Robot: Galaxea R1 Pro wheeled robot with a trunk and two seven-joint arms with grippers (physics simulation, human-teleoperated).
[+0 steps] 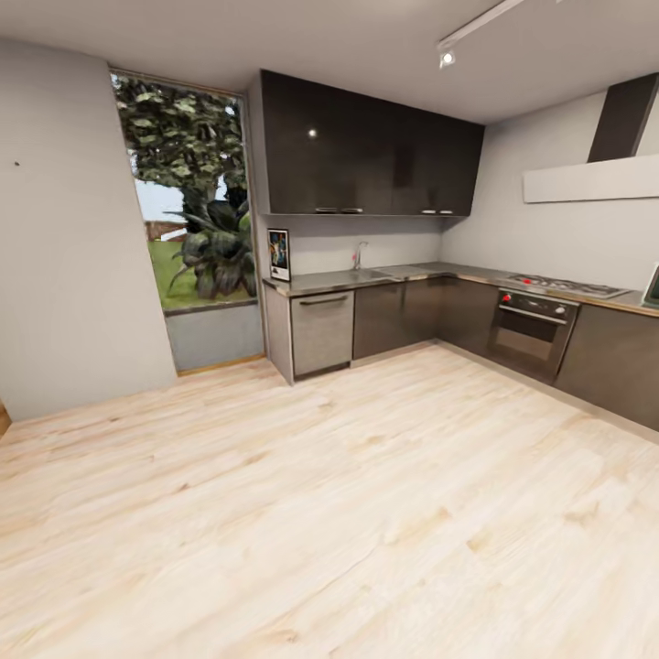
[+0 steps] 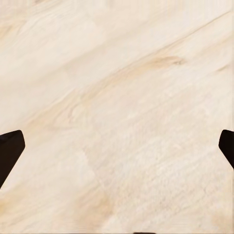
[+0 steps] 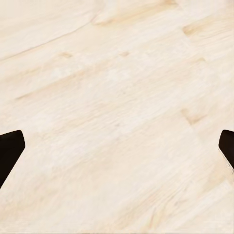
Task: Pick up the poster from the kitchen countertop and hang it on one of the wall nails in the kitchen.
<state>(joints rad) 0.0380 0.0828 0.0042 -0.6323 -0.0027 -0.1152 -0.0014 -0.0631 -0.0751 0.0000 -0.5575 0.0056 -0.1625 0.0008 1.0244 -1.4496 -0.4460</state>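
You are looking across a wide stretch of pale wooden floor toward an L-shaped kitchen. The poster is standing upright at the left end of the kitchen countertop, against the wall below the dark upper cabinets. A faucet is rising a little to its right. Further along the counter's right run, a gas hob is sitting above an oven. To the left of the cabinets, a tall window is showing green plants outside. A small dark nail is sticking out of the grey left wall.
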